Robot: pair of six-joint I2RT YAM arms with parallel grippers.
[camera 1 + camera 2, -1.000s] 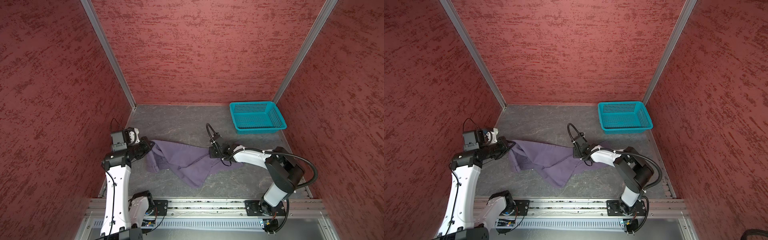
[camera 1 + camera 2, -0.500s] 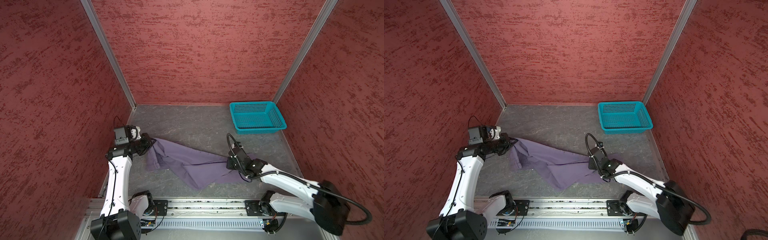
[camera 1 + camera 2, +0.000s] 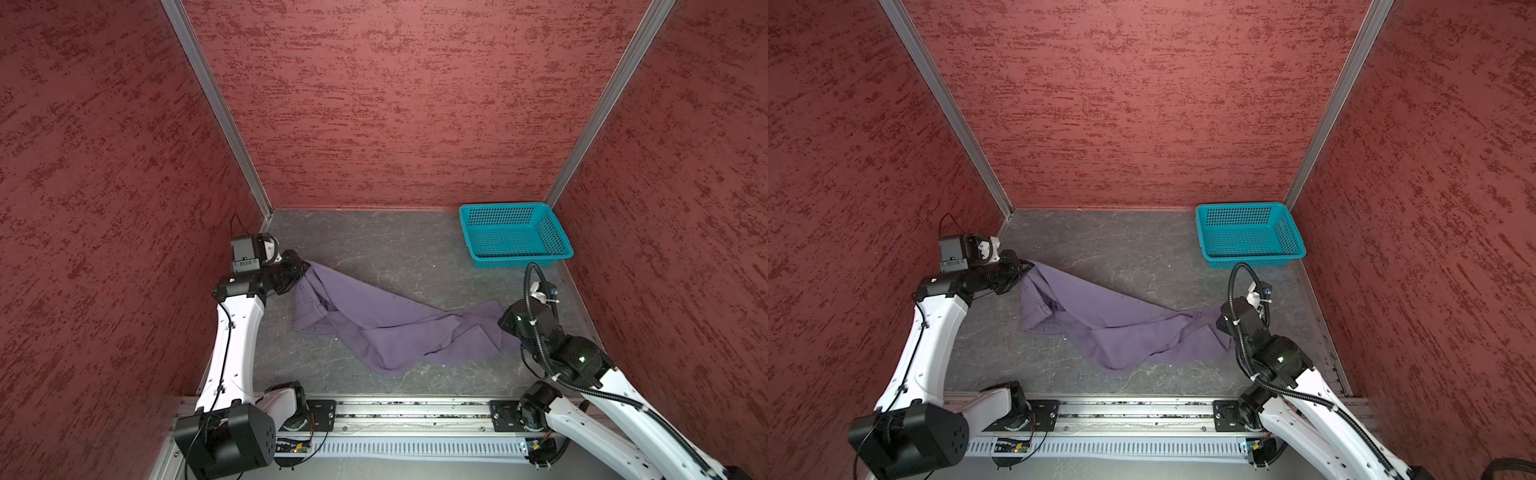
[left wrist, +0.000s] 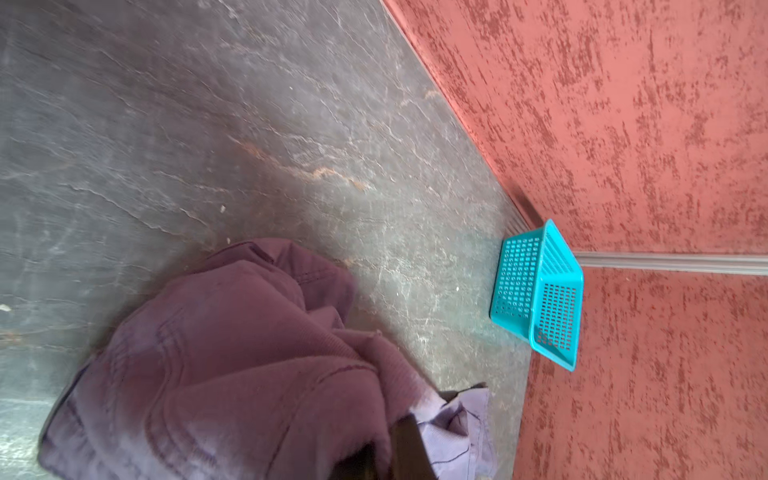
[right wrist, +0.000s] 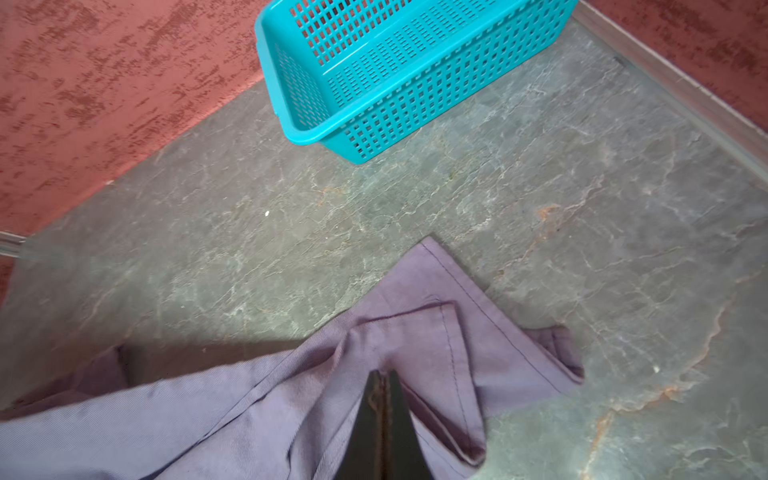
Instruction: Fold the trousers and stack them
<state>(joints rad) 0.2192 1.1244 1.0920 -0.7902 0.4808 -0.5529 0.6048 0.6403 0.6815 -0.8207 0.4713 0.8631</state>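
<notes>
The purple trousers [image 3: 374, 316] [image 3: 1100, 316] lie stretched slantwise across the grey table in both top views, waist end left, leg ends right. My left gripper [image 3: 301, 269] [image 3: 1022, 266] is shut on the waist end, which hangs lifted from it. In the left wrist view the bunched cloth [image 4: 228, 353] drapes over and mostly hides the gripper [image 4: 399, 428]. My right gripper [image 3: 505, 322] [image 3: 1222, 323] is shut on a leg end. In the right wrist view its closed tips [image 5: 383, 374] pinch a fold of the cloth [image 5: 415, 332] just behind the hems.
A teal perforated basket [image 3: 523, 262] [image 3: 1254, 262] [image 4: 536, 291] [image 5: 374, 120] stands at the back right corner, with nothing in it. Red walls close in the left, back and right sides. A metal rail [image 3: 415, 411] runs along the table's front edge.
My right gripper has closed on the leg end and pulled it right and towards the front, stretching the trousers out. The left gripper has moved slightly back with the waist end.
</notes>
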